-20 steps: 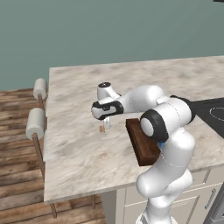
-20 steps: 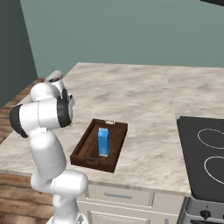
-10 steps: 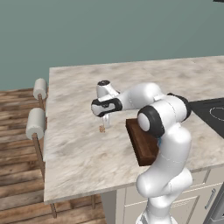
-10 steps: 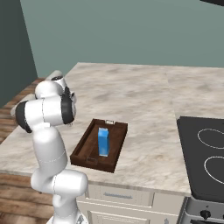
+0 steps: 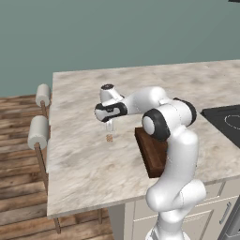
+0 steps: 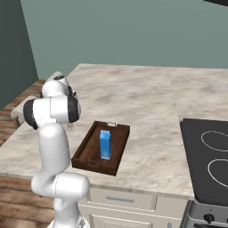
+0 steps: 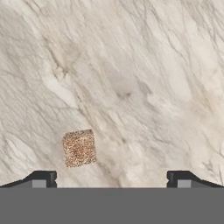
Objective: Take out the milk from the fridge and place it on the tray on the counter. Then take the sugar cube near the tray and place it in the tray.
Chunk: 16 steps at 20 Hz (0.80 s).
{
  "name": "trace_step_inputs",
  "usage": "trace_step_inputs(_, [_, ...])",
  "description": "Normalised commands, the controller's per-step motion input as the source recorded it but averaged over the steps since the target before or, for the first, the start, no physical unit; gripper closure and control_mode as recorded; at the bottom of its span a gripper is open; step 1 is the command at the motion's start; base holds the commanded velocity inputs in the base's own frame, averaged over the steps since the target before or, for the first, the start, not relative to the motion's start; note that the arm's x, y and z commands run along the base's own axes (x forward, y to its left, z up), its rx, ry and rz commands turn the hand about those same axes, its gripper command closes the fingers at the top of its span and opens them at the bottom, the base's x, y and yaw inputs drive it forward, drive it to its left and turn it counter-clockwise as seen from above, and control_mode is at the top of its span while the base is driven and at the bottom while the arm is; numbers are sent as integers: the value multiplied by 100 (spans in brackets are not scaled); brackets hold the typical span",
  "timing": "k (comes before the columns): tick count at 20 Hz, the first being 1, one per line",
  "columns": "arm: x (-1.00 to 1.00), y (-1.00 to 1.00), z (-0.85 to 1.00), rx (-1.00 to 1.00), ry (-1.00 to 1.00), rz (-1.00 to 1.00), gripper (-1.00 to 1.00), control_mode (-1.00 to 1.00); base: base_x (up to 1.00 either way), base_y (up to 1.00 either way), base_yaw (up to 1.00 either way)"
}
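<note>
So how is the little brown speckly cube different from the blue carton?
The tiny tan speckled sugar cube is far smaller than the bright blue gable-top milk carton. The cube is squat and brownish; the carton is tall, blue and upright. The cube lies on the bare marbled stone counter, outside the dark brown wooden tray; the carton already stands inside it. Neither is being held: the open pincer hovers over the cube.

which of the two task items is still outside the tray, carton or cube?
The tiny tan speckled sugar cube: it lies on the marbled counter below the open gripper. The blue milk carton stands inside the brown wooden tray.
</note>
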Motion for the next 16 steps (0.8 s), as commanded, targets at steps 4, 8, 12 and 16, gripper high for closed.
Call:
trace_step_inputs(4, [20,29,0,0,0,0,-100,-100,0,0,0])
trace_step_inputs(8, [8,53,0,0,0,0,-100,-100,0,0,0])
trace_step_inputs(12, [0,51,-1,0,0,0,-100,-100,0,0,0])
trace_step_inputs(16, [0,32,-15,0,0,0,-100,-100,0,0,0])
